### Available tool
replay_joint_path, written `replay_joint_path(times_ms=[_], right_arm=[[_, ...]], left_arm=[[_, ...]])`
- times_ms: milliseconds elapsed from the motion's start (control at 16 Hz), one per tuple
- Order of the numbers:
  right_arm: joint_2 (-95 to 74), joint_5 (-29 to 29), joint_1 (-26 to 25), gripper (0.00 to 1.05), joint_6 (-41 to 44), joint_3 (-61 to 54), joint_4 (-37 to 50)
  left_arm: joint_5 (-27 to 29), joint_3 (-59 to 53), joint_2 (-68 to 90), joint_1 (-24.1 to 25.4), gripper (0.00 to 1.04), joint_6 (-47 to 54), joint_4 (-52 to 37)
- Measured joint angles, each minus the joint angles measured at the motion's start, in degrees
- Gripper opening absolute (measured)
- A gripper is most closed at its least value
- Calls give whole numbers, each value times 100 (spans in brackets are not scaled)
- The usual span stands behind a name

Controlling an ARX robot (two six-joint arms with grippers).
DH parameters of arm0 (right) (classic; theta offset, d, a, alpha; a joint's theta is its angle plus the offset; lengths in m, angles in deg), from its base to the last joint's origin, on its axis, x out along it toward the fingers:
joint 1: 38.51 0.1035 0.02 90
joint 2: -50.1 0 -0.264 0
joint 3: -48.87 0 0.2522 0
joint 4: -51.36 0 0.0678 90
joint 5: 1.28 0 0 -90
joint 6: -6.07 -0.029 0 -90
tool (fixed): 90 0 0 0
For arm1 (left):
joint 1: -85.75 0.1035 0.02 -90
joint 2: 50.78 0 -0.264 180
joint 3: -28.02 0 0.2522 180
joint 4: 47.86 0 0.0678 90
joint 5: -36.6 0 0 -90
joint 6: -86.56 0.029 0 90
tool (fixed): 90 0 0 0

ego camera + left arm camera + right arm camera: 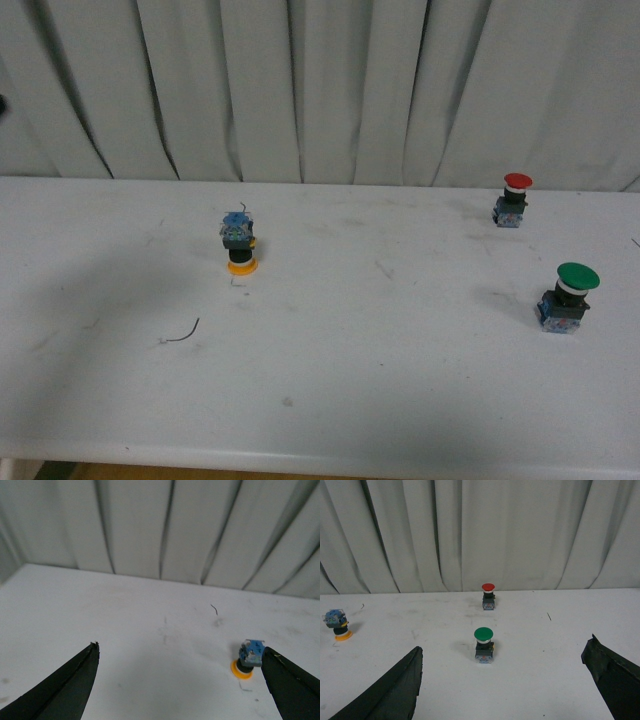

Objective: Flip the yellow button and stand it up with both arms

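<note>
The yellow button (239, 245) rests upside down on the white table (330, 390), left of centre, its yellow cap on the surface and its blue-grey contact block on top. In the left wrist view the yellow button (248, 658) lies close beside one black finger (292, 687) of my open left gripper (180, 652), with nothing between the fingers. My right gripper (502, 652) is open too, well back from the yellow button (337, 625) at that picture's edge. Neither arm shows in the front view.
A red-capped button (514, 199) stands upright at the back right and a larger green-capped button (569, 297) stands nearer on the right. A thin dark wire scrap (182, 333) lies front left. A pleated grey curtain (320, 90) hangs behind the table.
</note>
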Motion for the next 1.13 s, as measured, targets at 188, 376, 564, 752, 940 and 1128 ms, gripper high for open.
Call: replay_joint_path(times_ms=[188,376,564,752,940,1128], right_arm=[[-2,0,0,98,0,0,0],[-2,0,0,98,0,0,0],[0,0,0,98,0,0,0],[0,0,0,98,0,0,0],[0,0,0,98,0,0,0],[0,0,0,98,0,0,0]], left_arm=[[-92,1786,1690,-562,98,44,940],[-7,3650,2743,-1143,98,96,2087],[170,4769,3329,-1419,98,-52,3106],[264,5322,3517,-1528,98,-208,3950],[428,5657,3821,-1617,98,-258,4734],[448,5633,4079,-1823,98,-363,4771]])
